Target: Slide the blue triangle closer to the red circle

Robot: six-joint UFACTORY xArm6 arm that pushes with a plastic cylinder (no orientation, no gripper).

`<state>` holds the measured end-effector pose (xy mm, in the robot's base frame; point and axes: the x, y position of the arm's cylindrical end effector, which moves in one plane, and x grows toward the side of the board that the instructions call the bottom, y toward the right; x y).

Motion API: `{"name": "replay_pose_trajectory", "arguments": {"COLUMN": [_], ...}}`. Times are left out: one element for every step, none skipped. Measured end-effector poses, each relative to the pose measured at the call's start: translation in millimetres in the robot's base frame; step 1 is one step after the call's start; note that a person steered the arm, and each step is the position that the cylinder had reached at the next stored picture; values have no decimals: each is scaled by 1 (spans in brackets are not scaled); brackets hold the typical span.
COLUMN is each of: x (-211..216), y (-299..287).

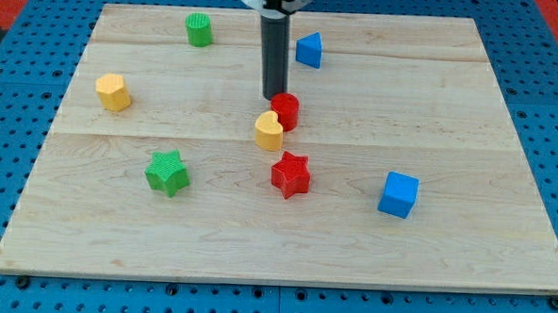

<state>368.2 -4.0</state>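
Observation:
The blue triangle (308, 50) lies near the view's top, right of centre. The red circle (286, 111) sits mid-board, touching a yellow heart (269, 131) at its lower left. My tip (274, 96) stands just above and left of the red circle, close to it, and well below and left of the blue triangle. The dark rod rises from there to the view's top.
A red star (290, 174) lies below the yellow heart. A blue cube (398, 195) is at the lower right. A green star (168, 172) is at the lower left, a yellow hexagon (114, 92) at the left, a green cylinder (199, 29) at the top left. The wooden board (444, 267) ends at blue pegboard.

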Motion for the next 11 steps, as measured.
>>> {"name": "replay_pose_trajectory", "arguments": {"x": [-5,-61,-130,-144,-72,-101,-129,-126,-64,-45,-62], "y": [16,60,104,26,0,6,-24,47,55,24,24]}}
